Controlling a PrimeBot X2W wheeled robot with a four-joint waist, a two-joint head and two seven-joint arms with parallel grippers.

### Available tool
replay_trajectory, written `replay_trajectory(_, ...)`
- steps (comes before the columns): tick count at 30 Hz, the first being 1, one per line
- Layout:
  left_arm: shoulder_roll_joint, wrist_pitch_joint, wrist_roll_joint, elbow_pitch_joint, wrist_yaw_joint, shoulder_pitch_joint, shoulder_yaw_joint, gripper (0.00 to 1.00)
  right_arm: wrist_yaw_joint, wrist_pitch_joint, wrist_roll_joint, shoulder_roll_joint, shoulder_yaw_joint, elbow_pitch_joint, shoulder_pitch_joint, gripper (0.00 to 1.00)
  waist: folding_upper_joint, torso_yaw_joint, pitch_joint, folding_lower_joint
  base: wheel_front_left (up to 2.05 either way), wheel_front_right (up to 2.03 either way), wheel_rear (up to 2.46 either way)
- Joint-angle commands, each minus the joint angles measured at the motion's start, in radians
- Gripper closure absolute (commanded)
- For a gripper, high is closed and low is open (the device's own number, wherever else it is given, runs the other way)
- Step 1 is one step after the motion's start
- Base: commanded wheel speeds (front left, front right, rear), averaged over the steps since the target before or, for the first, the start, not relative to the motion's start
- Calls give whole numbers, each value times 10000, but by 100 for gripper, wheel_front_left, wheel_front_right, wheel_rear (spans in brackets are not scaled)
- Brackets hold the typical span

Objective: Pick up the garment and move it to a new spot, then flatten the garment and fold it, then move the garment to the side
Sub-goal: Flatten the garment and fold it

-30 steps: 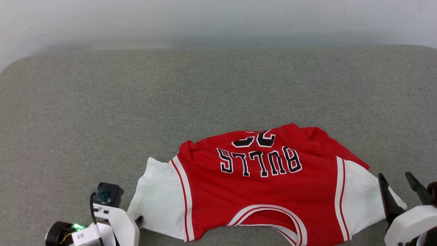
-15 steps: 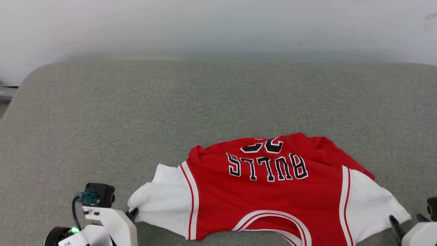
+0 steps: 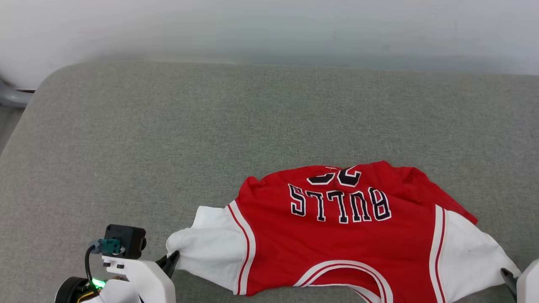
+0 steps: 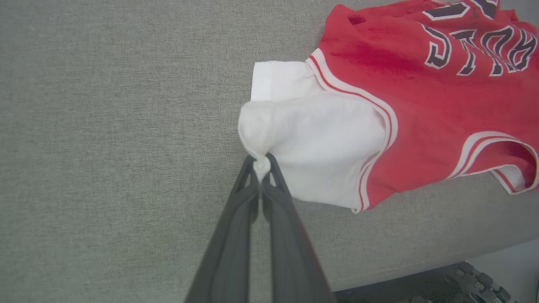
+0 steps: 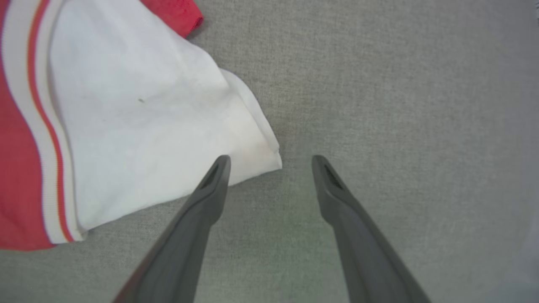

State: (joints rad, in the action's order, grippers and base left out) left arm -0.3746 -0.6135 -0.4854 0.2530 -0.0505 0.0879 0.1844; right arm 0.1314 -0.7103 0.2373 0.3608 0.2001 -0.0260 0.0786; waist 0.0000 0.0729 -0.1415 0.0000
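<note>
Garment: red short-sleeved jersey, white sleeves, striped trim, black white-outlined lettering face-up and upside down, lying rumpled at lower right of the head view.

a grey-green woven surface spreads across the frame, its upper left corner rounded. along the top stands a pale wall in soft, even light.

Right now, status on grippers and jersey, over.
Left gripper shut on jersey at white sleeve corner. Right gripper open, other sleeve's corner between its fingers. Lies rumpled, lettering up, on grey pad. No obstacles seen.
</note>
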Motion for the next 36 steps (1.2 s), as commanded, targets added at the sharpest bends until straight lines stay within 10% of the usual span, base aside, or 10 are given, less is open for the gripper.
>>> replay_trajectory(1,13,-67,42,145,-79,71,29,100,-14,10,165,113,-139,-214,-295,0,0,74,-84,0,0,0,0)
replay_trajectory(17,-13,-326,80,561,-223,-200,186,100,-5,-2,487,272,-1396,-1882,-717,2,0,307,-680,0,0,0,0)
replay_trajectory(20,-16,-323,103,514,-254,-271,208,100,7,-70,663,222,-1697,-2144,-651,100,0,317,-707,0,0,0,0)
replay_trajectory(36,-201,140,-54,699,-278,8,-166,100,-14,730,1731,1153,-977,-858,-649,100,0,-13,636,0,0,0,0)
